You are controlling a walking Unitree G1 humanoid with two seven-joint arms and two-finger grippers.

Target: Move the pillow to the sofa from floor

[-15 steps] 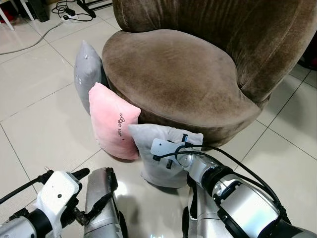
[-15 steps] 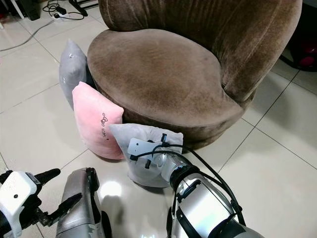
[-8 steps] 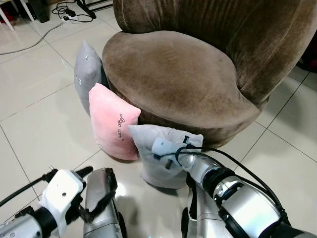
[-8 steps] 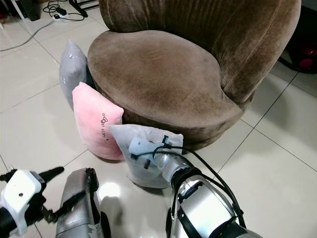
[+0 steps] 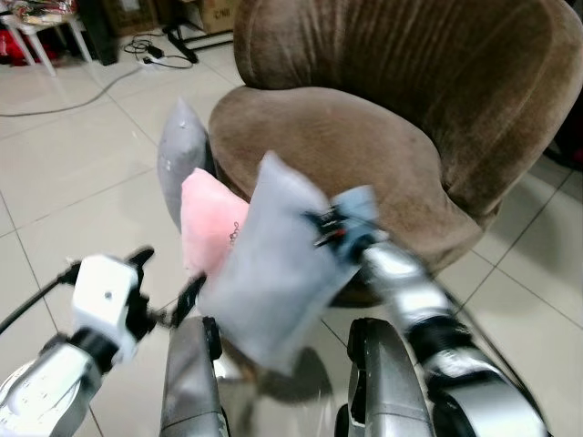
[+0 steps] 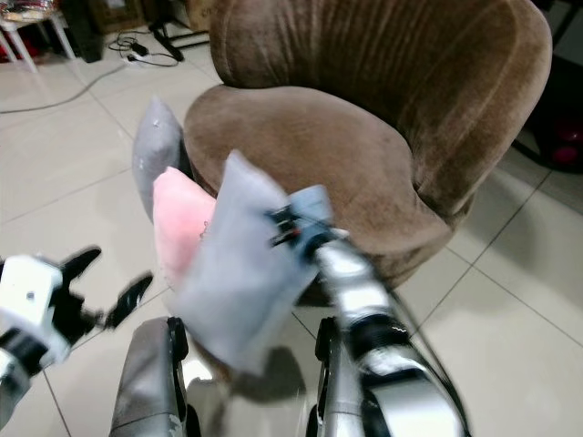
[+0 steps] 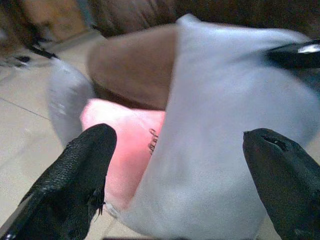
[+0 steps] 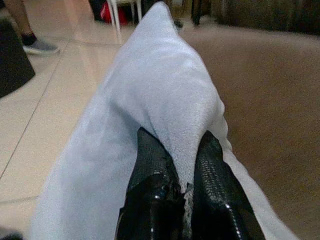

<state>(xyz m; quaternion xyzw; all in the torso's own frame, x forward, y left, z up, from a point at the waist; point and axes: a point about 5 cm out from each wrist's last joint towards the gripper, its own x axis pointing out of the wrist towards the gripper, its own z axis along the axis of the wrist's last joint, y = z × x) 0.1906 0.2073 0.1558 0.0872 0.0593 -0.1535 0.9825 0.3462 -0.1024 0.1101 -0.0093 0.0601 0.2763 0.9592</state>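
A light grey pillow [image 5: 273,264] hangs in the air in front of the brown round sofa [image 5: 364,137], lifted off the floor and blurred by motion. My right gripper [image 8: 182,165] is shut on its upper edge, and its black fingers [image 8: 150,170] pinch a fold of the fabric. My left gripper [image 7: 175,170] stands open beside the pillow's lower left, with one finger [image 7: 75,175] on each side of the view. The same pillow [image 6: 241,273] blocks part of the sofa's front.
A pink pillow [image 5: 208,228] and a darker grey pillow [image 5: 180,155] lean against the sofa's left side on the tiled floor [image 5: 73,173]. Cables and a power strip [image 5: 150,53] lie at the back left. A person's shoe [image 8: 40,46] stands on the tiles.
The light grey pillow has come up off the floor in my right gripper and now hangs before the sofa seat. My left gripper has risen toward it. The camera has tilted up.
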